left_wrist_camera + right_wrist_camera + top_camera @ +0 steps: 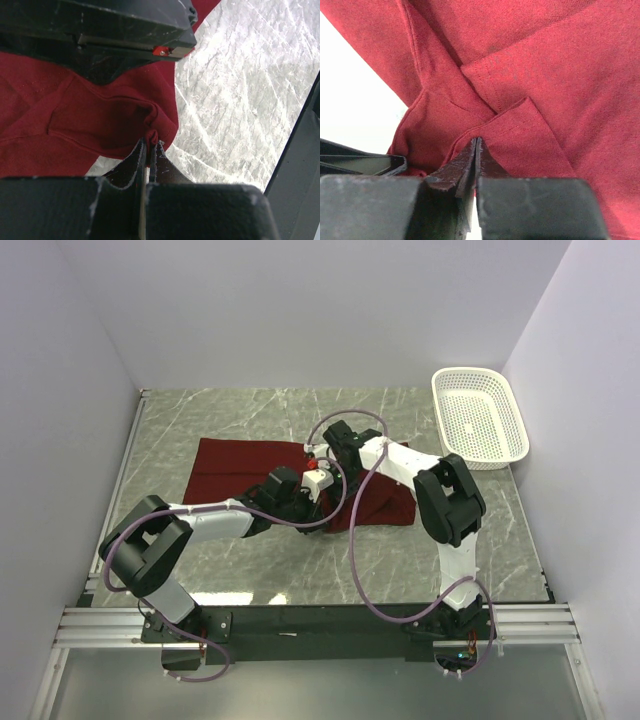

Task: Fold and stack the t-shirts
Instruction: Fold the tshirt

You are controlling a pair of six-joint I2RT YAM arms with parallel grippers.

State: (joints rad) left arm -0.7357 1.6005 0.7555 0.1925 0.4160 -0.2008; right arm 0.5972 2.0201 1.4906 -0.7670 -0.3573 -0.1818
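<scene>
The left gripper (151, 144) has its fingers pressed together, and a small pucker of the maroon t-shirt (75, 125) is nipped at their tips. From that pinch the creased cloth spreads away ahead and to the left of the fingers. To their right lies bare marbled table (240, 100). The right gripper (476, 144) is closed to a hairline slit, its tips on a stitched hem that looks caught between them. Beyond those fingers the cloth fills the view in overlapping folds. Seen from above, the two grippers sit just beside each other over the t-shirt's near right part. A white mesh basket (480, 415) stands well apart, far to their right.
</scene>
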